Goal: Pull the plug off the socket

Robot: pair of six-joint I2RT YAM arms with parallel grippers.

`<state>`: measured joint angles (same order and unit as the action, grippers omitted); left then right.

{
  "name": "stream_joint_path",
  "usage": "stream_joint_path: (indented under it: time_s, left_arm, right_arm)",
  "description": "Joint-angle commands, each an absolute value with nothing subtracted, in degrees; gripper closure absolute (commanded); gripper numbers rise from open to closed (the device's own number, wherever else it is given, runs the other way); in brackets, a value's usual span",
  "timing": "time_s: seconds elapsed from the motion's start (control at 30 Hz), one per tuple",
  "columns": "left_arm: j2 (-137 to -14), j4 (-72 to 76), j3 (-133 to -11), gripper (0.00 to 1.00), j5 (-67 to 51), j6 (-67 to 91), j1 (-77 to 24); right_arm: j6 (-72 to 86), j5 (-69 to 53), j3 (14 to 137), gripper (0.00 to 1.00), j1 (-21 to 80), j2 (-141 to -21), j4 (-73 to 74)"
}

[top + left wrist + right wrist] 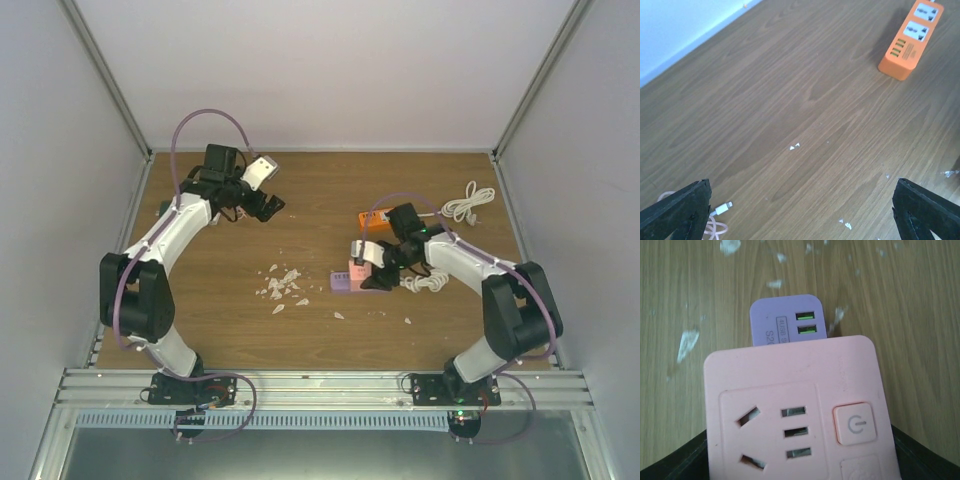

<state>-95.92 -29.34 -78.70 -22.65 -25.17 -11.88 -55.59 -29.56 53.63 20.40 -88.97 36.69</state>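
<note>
Plug (787, 320) seems light, stiff, slick: I'd pinch its sides with right gripper, already clamping it, left gripper (800, 205) open.

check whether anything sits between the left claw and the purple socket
Nothing visible blocks it. Only tabletop with flat white scraps lies between the left claw and the purple socket, which sticks out from under the pink plug held in the right claw.

open tabletop (300, 200) left (scraps (282, 283) midway), socket (790, 370), cables (468, 203) right
</note>
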Motion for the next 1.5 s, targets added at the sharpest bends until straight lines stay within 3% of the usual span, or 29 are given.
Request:
stream_joint_path:
  time_s: [0.0,0.23,0.43,0.73,0.9,1.17,1.47]
  left_arm:
    - [-91.6,-23.6,-76.8,0.01,-25.3,-23.3,-11.0]
    - [-86.4,-17.5,-72.2,0.01,-29.8,-18.5,-8.6]
    - [-87.8,-27.9,-77.2,0.01,-40.1,-23.4,-6.6]
    - [-85.0,-31.2,-74.4,0.01,-39.4,-28.9,-6.6]
    - [-84.7,-34.7,-74.3,0.01,-39.4,-31.6,-6.8]
    - [-81.7,-36.4,-70.8,0.01,-40.1,-36.3,-8.5]
    - [-81.5,-36.1,-65.7,0.01,-39.5,-39.8,-15.0]
  right_arm:
    - [-44.7,-28.9,55.1,0.49,26.6,-92.6,29.7]
    - [-37.3,-25.2,57.0,0.48,34.1,-95.6,24.7]
    - [-32.8,-25.4,60.1,0.45,37.6,-97.9,24.1]
    - [-34.7,-28.4,65.5,0.16,37.7,-97.9,28.9]
    - [-36.3,-31.0,67.5,0.10,37.7,-96.3,31.1]
    - [-42.9,-34.5,63.4,0.08,35.0,-90.0,36.0]
    - [-47.6,-38.9,55.1,0.14,27.5,-85.6,37.2]
